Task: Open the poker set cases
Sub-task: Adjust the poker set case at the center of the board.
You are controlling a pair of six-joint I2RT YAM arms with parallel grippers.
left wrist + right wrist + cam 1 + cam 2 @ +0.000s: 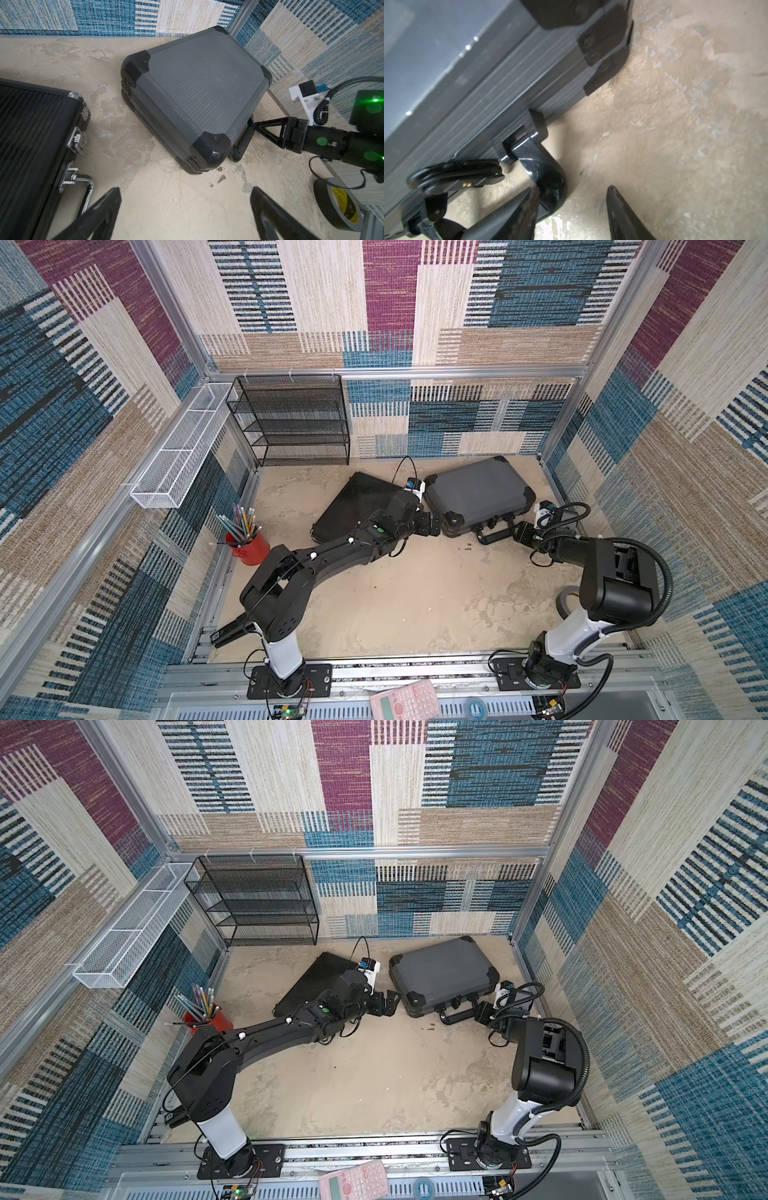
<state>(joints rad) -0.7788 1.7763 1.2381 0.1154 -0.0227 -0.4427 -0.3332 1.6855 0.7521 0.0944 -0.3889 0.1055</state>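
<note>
The grey case with black corners lies flat and closed near the back right wall. Left of it, the slim black ribbed case also lies closed, its silver latch facing my left gripper. My left gripper hangs wide open over bare floor between the two cases. My right gripper is at the grey case's black handle. Its jaws are apart, one finger against the handle's bend and floor showing between them. A black latch juts from that case's front.
A black mesh rack stands at the back left, with a white wire basket on the left wall. A red cup of pencils is beside the left arm. A tape roll lies by the right arm, a pink calculator on the front rail.
</note>
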